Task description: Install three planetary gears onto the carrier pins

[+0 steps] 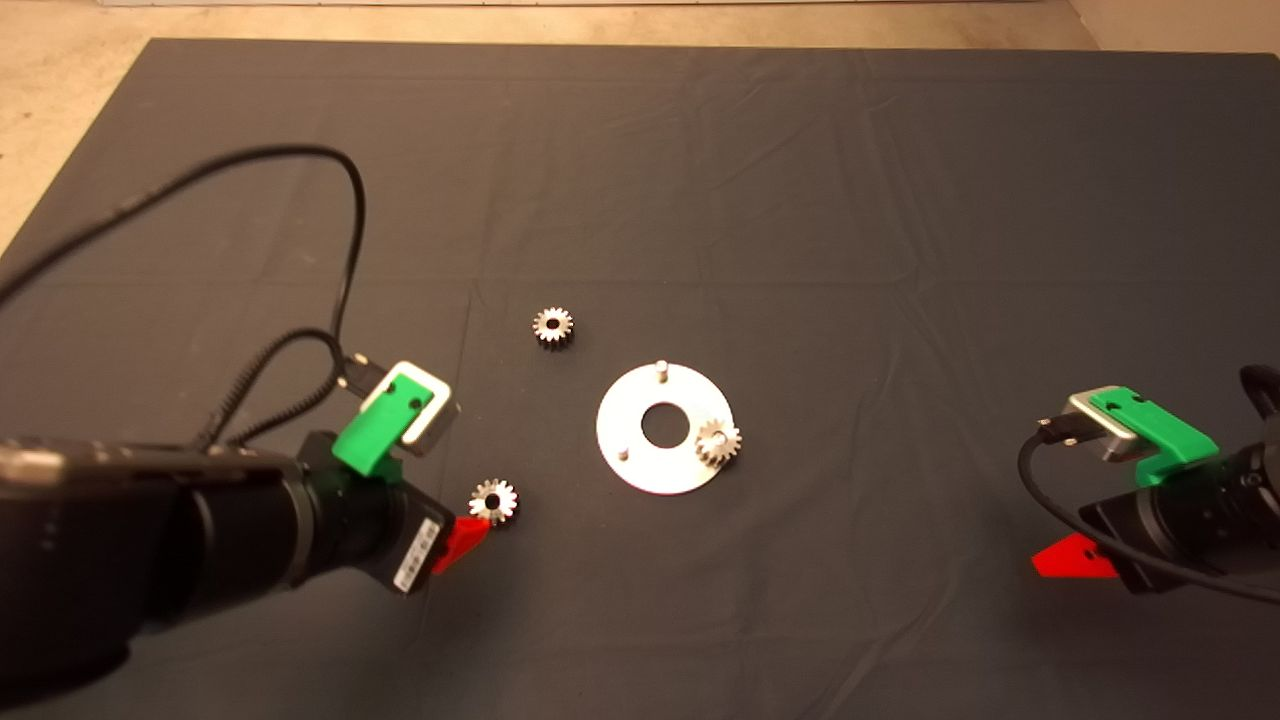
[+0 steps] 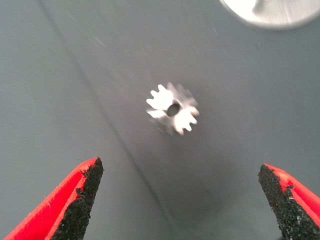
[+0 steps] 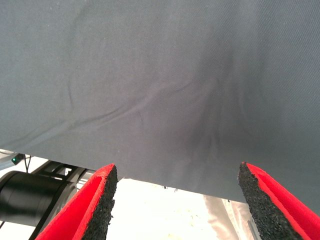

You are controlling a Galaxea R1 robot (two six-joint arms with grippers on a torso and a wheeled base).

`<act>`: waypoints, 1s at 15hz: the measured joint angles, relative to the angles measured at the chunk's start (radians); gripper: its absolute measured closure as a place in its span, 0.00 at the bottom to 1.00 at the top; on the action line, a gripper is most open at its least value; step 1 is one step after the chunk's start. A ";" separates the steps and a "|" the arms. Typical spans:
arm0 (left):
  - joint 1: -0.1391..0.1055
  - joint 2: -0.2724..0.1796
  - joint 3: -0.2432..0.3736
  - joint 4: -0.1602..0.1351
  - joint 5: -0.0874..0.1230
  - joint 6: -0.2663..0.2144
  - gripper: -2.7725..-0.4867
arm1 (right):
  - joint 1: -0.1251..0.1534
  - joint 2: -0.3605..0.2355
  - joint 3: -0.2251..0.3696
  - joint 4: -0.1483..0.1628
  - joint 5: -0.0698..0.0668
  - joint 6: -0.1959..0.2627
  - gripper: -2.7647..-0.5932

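The flat silver carrier disc (image 1: pixel 640 460) lies mid-mat with three upright pins. One planetary gear (image 1: pixel 718 441) sits on its right pin; the far pin (image 1: pixel 660 367) and the left pin (image 1: pixel 623 453) are bare. A second gear (image 1: pixel 553 326) lies loose on the mat beyond the disc. A third gear (image 1: pixel 493 500) lies left of the disc, just ahead of my left gripper (image 1: pixel 470 532). In the left wrist view that gear (image 2: pixel 173 109) lies flat ahead of the gap between the open fingers (image 2: pixel 80 200). My right gripper (image 1: pixel 1070 560) is open and empty at the mat's right.
The dark mat (image 1: pixel 800 200) is wrinkled around the disc. A black cable (image 1: pixel 340 260) loops over the left arm. The disc's edge (image 2: pixel 270 15) shows in the left wrist view. The right wrist view looks over the mat's edge (image 3: pixel 150 175) at floor and equipment.
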 joint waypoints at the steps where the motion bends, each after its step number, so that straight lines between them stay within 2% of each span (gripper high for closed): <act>1: 0.023 0.003 0.000 0.021 -0.008 0.000 0.24 | 0.001 0.000 0.000 0.000 0.000 0.000 0.45; 3: 0.034 0.006 0.000 0.068 -0.014 0.000 0.24 | 0.006 0.000 0.001 0.001 0.000 0.004 0.45; 6: 0.086 0.007 0.000 0.147 -0.019 0.000 0.24 | 0.006 0.000 0.001 0.004 0.000 0.007 0.45; 9: 0.124 0.007 0.000 0.198 -0.019 0.000 0.24 | 0.006 0.000 0.001 0.004 0.000 0.008 0.45; 11: 0.156 0.008 -0.001 0.258 -0.020 0.000 0.24 | 0.006 0.000 0.001 0.006 0.000 0.008 0.45; 12: 0.174 0.008 -0.004 0.278 -0.021 0.000 0.24 | 0.006 0.000 0.001 0.006 0.000 0.008 0.45; 15: 0.200 0.008 -0.024 0.349 -0.023 0.004 0.24 | 0.006 0.000 0.001 0.006 0.000 0.008 0.45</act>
